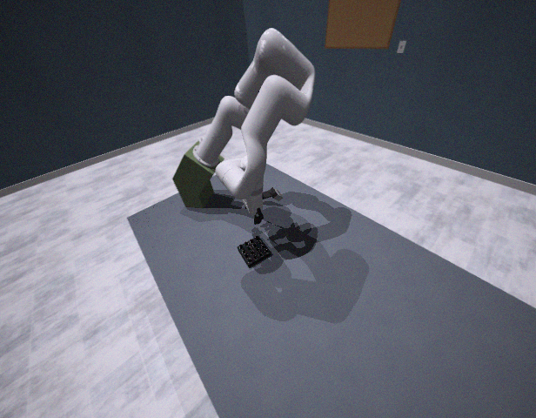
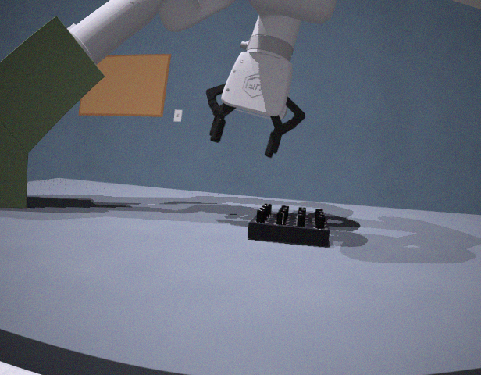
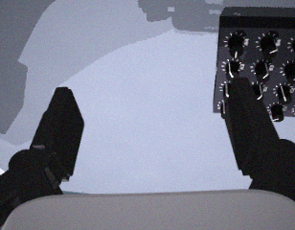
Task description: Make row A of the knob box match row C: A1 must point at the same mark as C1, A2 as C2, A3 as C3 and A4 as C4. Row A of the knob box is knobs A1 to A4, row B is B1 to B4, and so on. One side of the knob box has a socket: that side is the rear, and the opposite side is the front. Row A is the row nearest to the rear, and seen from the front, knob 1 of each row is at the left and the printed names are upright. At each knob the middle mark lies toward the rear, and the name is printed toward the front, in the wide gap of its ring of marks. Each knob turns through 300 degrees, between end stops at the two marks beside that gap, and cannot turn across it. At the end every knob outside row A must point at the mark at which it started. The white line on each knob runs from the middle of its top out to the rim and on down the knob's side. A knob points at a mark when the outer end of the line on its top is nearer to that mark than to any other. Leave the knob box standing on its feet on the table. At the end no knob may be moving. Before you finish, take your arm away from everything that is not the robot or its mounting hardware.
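Observation:
The knob box (image 1: 254, 251) is a small black square box with several black knobs in rows, standing on the grey mat. It shows low on the mat in the exterior view (image 2: 289, 226) and at the upper right of the wrist view (image 3: 262, 71), where white lines mark the knob tops. The row names and marks are too small to read. My gripper (image 2: 244, 136) hangs well above the mat, up and to the left of the box in the exterior view. Its black fingers are wide open with nothing between them. In the wrist view (image 3: 154, 128) the right finger overlaps the box's near edge.
The arm's green base block (image 1: 194, 178) stands on the mat behind the box. The grey mat (image 1: 331, 306) lies on a pale floor. An orange panel (image 2: 126, 85) hangs on the far blue wall.

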Motion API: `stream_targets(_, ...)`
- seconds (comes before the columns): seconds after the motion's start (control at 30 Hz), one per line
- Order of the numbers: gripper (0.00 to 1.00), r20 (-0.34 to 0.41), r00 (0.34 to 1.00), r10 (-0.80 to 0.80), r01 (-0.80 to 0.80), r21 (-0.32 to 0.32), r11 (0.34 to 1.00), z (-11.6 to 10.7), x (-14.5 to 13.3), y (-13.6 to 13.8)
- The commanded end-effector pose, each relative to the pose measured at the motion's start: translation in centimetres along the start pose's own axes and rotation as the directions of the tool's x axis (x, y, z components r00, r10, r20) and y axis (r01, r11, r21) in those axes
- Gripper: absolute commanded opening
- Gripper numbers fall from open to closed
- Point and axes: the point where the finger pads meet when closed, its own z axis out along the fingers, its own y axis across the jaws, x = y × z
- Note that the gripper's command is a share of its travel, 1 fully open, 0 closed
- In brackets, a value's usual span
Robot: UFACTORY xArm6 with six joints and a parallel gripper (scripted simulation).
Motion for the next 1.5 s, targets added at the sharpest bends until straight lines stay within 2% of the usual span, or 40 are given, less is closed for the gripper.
stream_targets(0.0, 1.0, -0.013, 0.999, -0.034, 0.033, -0.053, 0.998, 0.6, -1.1, 2.5)
stream_targets(0.1, 1.0, -0.014, 0.999, -0.041, 0.04, -0.062, 0.997, 0.7, -1.4, 3.0)
stream_targets(0.33, 1.0, -0.017, 0.994, -0.104, 0.1, -0.144, 0.984, 1.8, -3.7, 7.5)
stream_targets(0.53, 1.0, -0.017, 0.991, -0.133, 0.128, -0.183, 0.975, 2.2, -4.8, 9.6)
stream_targets(1.47, 1.0, -0.015, 0.99, -0.141, 0.136, -0.194, 0.972, 2.4, -5.1, 10.2)
